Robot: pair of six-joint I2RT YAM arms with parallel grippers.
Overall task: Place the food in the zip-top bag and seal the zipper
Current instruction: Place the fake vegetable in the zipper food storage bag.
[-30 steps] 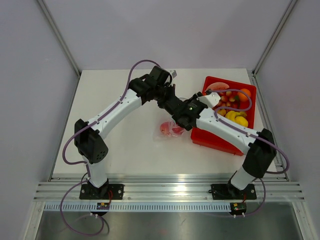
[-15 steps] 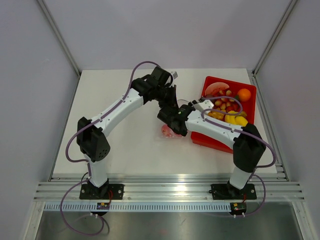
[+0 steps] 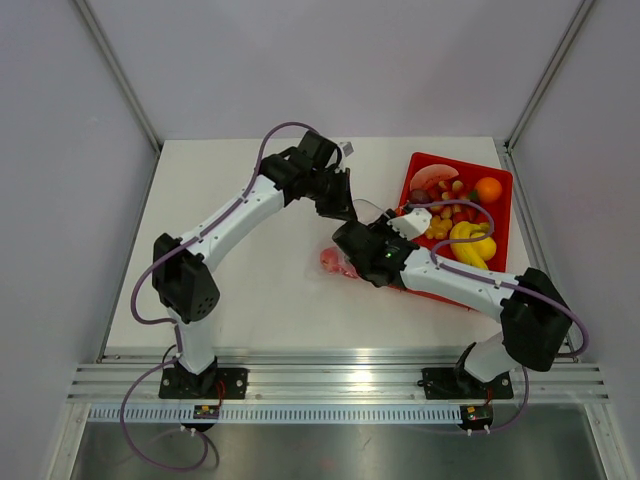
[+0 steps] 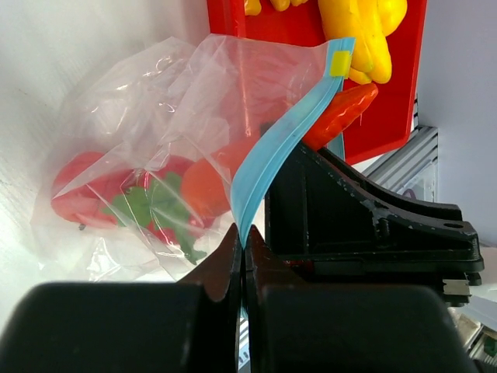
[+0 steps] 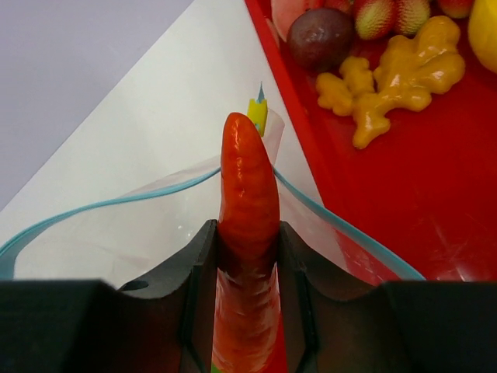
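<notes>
The table is a plain white board with pale walls on three sides. Two things lie directly on it. A red tray sits at the far right, slightly skewed to the table's edge. Just left of the tray's near corner, around mid-table, a clear plastic bag rests on its crumpled lower part, with red pieces showing through it.

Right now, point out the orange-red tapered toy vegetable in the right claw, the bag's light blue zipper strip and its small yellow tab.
orange-red tapered toy vegetable (image 5: pixel 248 194), right wrist view, middle of its body.
light blue zipper strip (image 4: pixel 279 148), left wrist view, mid-length.
small yellow tab (image 4: pixel 339 64), left wrist view, its centre.
</notes>
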